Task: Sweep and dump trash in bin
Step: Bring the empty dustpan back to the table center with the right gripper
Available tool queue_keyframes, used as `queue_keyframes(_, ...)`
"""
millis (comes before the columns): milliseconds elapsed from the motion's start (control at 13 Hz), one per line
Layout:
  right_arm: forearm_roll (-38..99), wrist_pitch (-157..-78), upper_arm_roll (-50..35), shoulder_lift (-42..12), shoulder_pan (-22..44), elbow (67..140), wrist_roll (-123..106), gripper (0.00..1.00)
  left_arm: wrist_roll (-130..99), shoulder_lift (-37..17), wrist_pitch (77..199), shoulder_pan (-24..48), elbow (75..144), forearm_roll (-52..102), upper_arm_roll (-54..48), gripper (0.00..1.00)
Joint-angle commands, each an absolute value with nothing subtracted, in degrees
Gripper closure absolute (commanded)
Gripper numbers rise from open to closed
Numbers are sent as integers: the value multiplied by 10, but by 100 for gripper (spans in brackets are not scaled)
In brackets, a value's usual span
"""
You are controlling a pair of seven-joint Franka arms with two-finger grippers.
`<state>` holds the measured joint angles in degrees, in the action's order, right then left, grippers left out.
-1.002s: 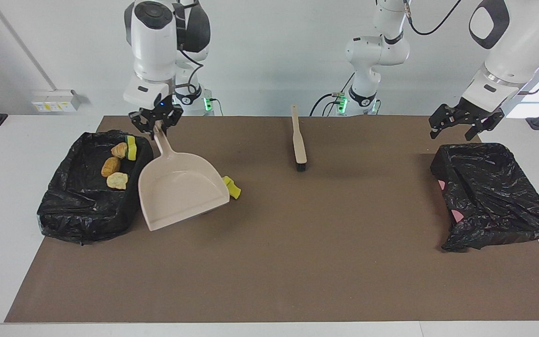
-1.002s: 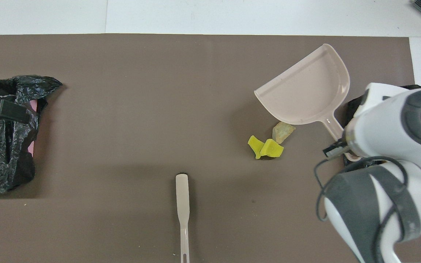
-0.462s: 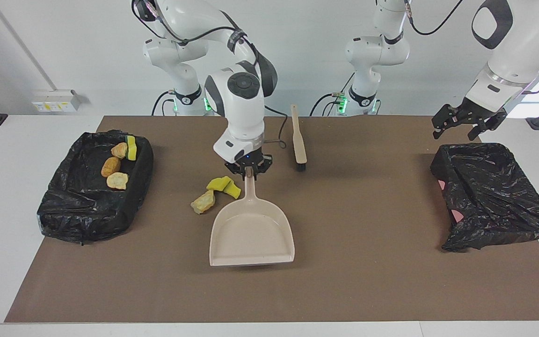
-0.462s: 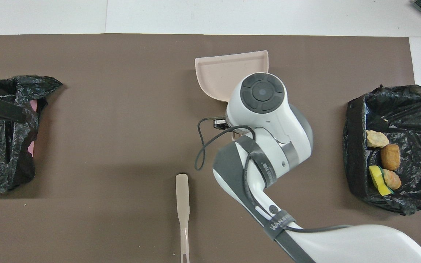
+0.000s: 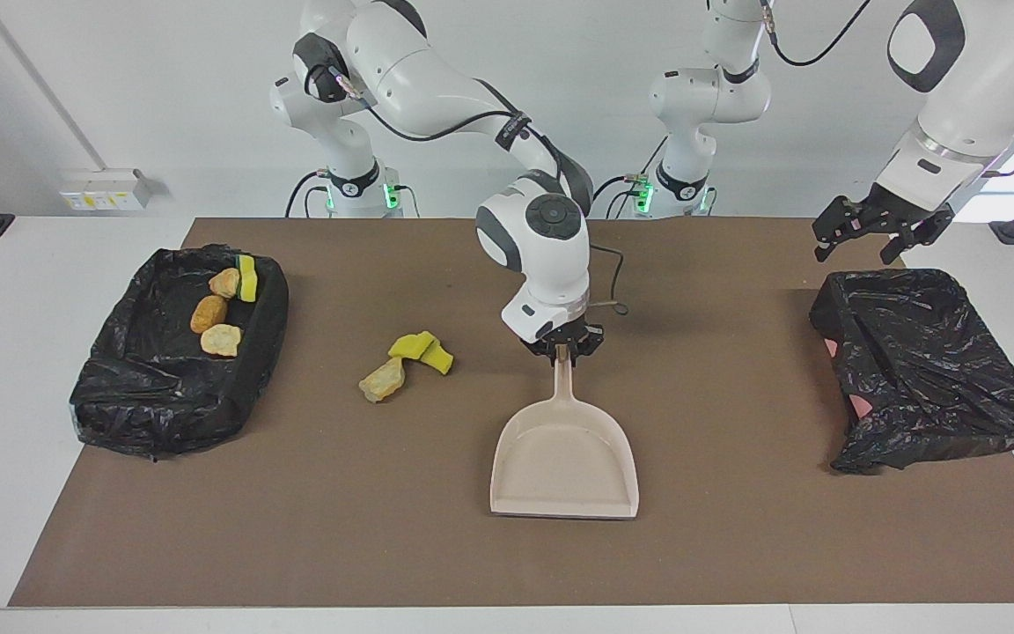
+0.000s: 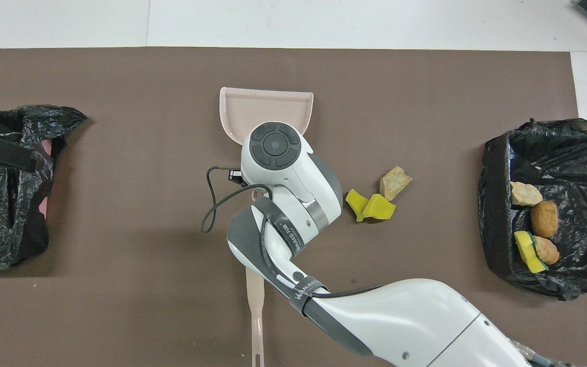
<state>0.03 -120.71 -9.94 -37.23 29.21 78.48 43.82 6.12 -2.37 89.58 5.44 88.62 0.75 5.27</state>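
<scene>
Swung away from the black-lined bin (image 5: 177, 352), my right gripper (image 5: 565, 346) stays clenched on the beige plastic dustpan (image 5: 565, 462); my arm hides its handle from overhead

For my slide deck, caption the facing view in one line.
Right gripper holds the dustpan by its handle beside three loose trash pieces; left gripper waits.

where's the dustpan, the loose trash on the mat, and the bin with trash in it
dustpan (image 5: 564, 462), facing view, on its pan floor
loose trash (image 5: 420, 349), facing view, on a yellow wedge
bin (image 5: 159, 396), facing view, on its black liner wall
</scene>
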Motion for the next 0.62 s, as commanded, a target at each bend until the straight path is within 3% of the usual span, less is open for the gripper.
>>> queue_keyframes(0,25,-1209,-99,-389,290,756,447,99,67,-18,898,48,889,-3,48,0)
queue_keyframes(154,42,-1220,-99,-376,289,764,448,0,63,-18,903,47,889,2,48,0)
queue_keyframes(308,51,-1244,-99,-327,281,811,439,0,72,-18,914,57,892,3,47,0)
queue_keyframes(539,51,-1164,-99,-279,263,817,419,0,68,-30,939,77,896,3,42,0)
